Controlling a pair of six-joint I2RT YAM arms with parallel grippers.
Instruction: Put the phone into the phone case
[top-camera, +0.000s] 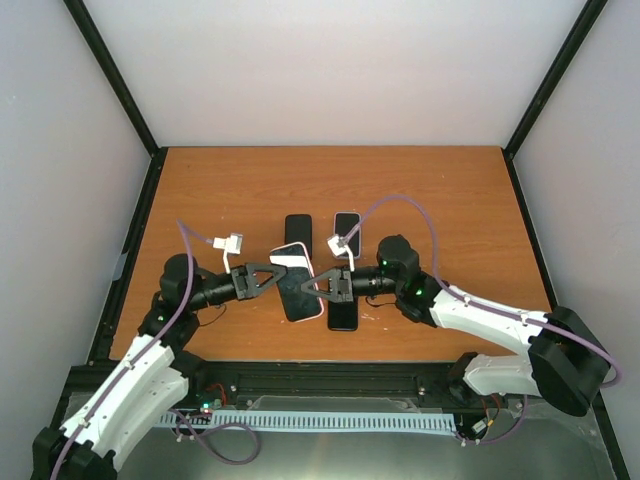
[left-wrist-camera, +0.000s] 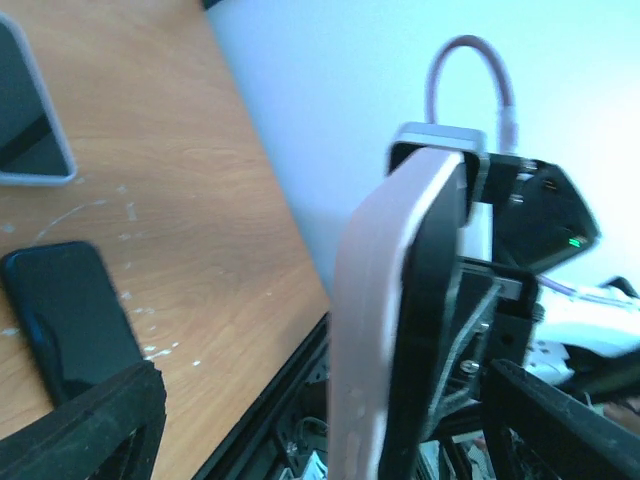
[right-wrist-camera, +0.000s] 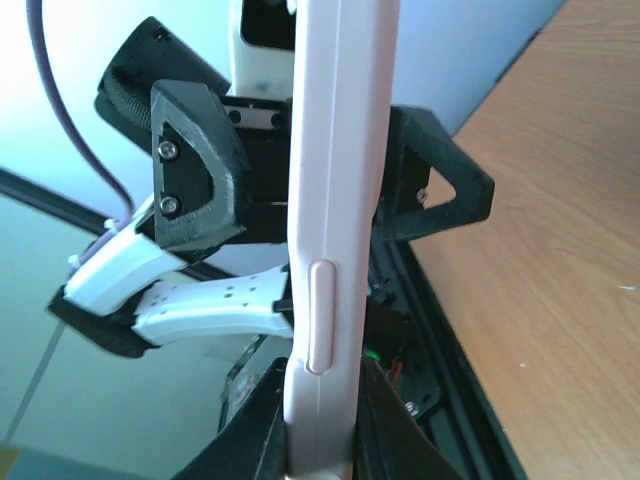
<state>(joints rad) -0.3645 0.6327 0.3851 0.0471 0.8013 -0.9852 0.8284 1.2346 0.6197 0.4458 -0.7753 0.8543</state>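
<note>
No text, label, brand, number or sign is legible in any view.

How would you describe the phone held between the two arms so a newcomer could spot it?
On the wooden table, look to the middle, where the two arms meet. The pink-cased phone sits there, clamped in the right tool. The other phones lie loose and show no pink.

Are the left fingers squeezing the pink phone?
No, the left fingers are spread wide on either side of the phone, not pressing on it.
</note>
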